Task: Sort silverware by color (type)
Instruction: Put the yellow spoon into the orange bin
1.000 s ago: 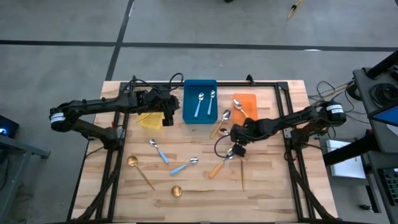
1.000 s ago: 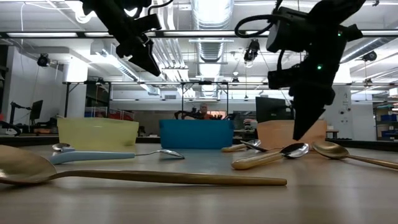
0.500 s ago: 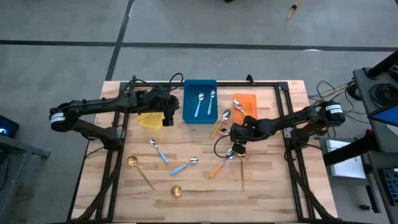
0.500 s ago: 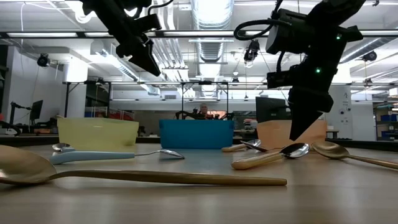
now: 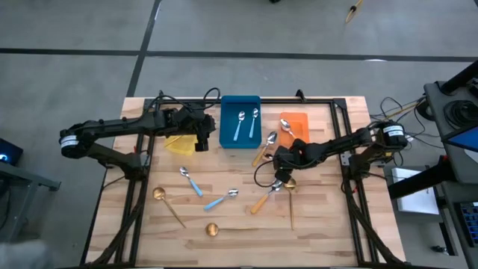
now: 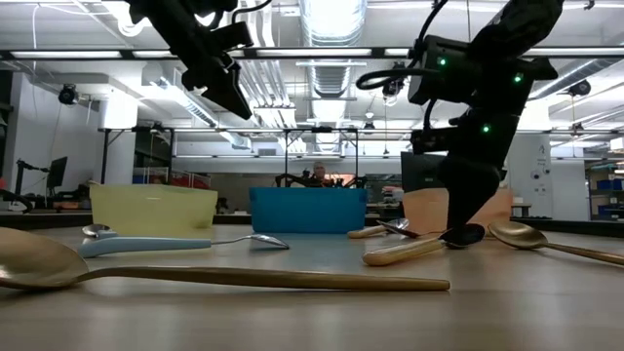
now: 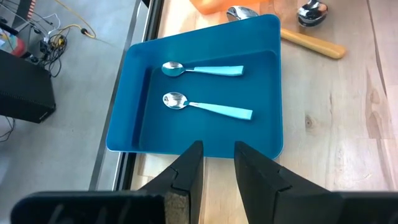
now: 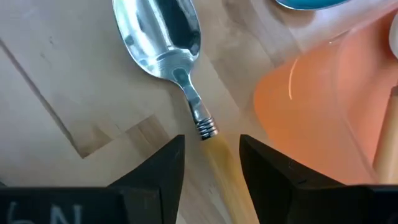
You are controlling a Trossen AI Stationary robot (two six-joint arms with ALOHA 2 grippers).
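A wooden table (image 5: 321,217) fills the middle of the overhead view, with two dark arms reaching in from its sides. Three plastic bins sit along its far edge. The blue bin (image 5: 228,134) is at twelve o'clock from the table's centre and holds two blue-handled spoons (image 5: 240,125) side by side. The yellow bin (image 5: 179,144) is at about ten o'clock, partly under the left arm. The orange bin (image 5: 299,119) is at about one o'clock.

The left gripper (image 7: 217,163) hovers above the table just beside the blue bin, its fingers a little apart and holding nothing.

The right gripper (image 8: 210,163) is low over the table just right of centre. Its fingers are spread to either side of the orange-handled spoon (image 8: 180,62), near where the silver neck joins the handle; whether they touch it cannot be told. That spoon lies flat on the wood, bowl up, close to the orange bin.

Loose silverware lies across the near half of the table. Another orange-handled spoon (image 5: 263,199) lies at five o'clock from centre. Two more blue-handled spoons (image 5: 190,181) lie at seven and eight o'clock. Gold spoons lie at eight o'clock (image 5: 166,204), six o'clock (image 5: 224,229) and four o'clock (image 5: 290,200).
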